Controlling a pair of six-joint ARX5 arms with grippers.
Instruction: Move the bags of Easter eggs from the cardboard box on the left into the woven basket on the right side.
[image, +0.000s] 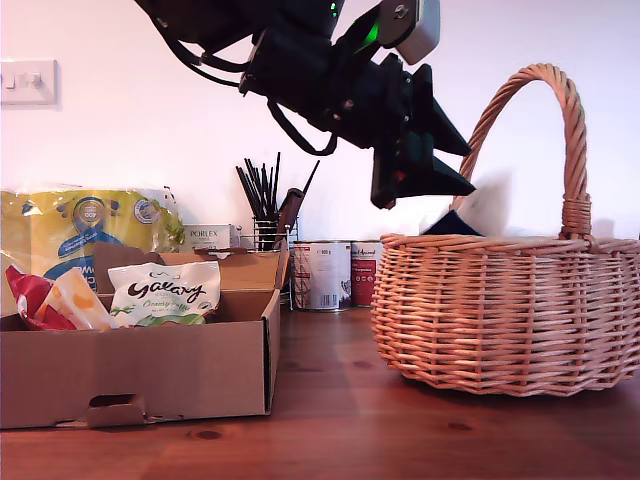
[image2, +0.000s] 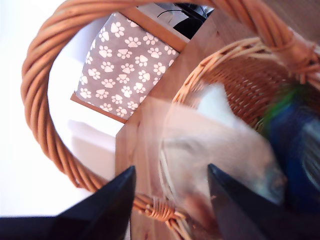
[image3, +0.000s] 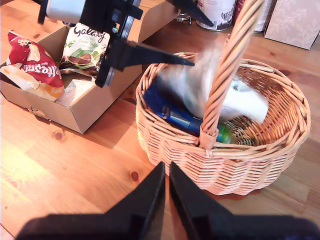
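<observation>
My first gripper (image: 470, 170) (image2: 171, 167) (image3: 202, 44) hangs open above the woven basket (image: 500, 320) (image3: 170, 145) (image2: 45, 125), just inside its arched handle. A pale, motion-blurred bag (image2: 220, 145) (image3: 195, 82) is below its jaws, inside the basket's rim and apart from both fingers. A blue bag (image3: 175, 117) (image2: 295, 150) and a white bag (image3: 245, 102) lie in the basket. The cardboard box (image: 150, 370) (image3: 85, 112) holds a white Galaxy bag (image: 165, 293) (image3: 87, 47) and a red-and-cream bag (image: 50, 300) (image3: 35, 65). My second gripper (image3: 166, 167) is shut on nothing, high over the table in front of the basket.
Behind the box stand a yellow-and-blue pack (image: 80, 230), a white Porlex carton (image: 208, 237), a wire holder of dark utensils (image: 268, 215) and tins (image: 322, 275). Bare wooden table (image: 330, 420) lies between box and basket.
</observation>
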